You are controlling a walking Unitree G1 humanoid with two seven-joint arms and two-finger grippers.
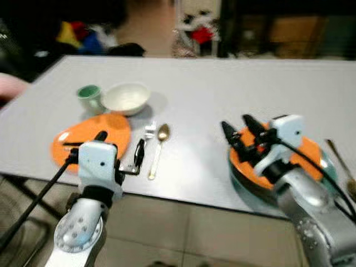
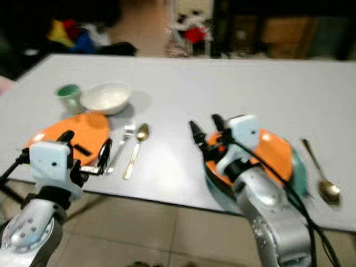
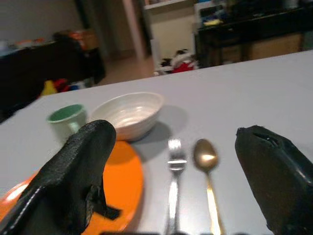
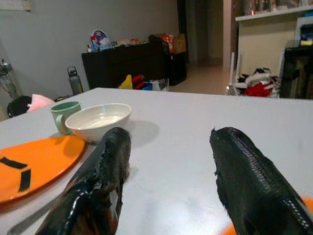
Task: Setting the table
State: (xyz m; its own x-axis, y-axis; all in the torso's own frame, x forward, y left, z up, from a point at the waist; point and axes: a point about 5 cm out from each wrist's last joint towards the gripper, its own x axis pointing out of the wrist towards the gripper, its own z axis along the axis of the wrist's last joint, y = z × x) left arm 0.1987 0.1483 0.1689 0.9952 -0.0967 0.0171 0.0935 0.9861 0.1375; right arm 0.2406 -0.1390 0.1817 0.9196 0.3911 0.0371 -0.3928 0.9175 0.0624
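On the grey table (image 1: 222, 89), an orange plate (image 1: 92, 136) lies at the front left, with a white bowl (image 1: 127, 98) and a green cup (image 1: 89, 97) just behind it. A fork (image 3: 175, 166) and a gold spoon (image 1: 158, 147) lie side by side to the plate's right. My left gripper (image 1: 119, 144) is open and empty, well above the plate's right edge and the fork. At the front right, a second orange plate (image 1: 303, 153) rests on a teal dish (image 2: 299, 167), with another spoon (image 2: 320, 178) to its right. My right gripper (image 1: 235, 122) is open and empty over that plate's left rim.
The table's front edge runs just under both wrists, with tiled floor (image 1: 183, 233) below. Beyond the far edge are colourful clutter (image 1: 83, 36), a red and white heap (image 1: 200, 30) and dark furniture (image 4: 127, 61). A pink object (image 1: 11, 86) sits at the left edge.
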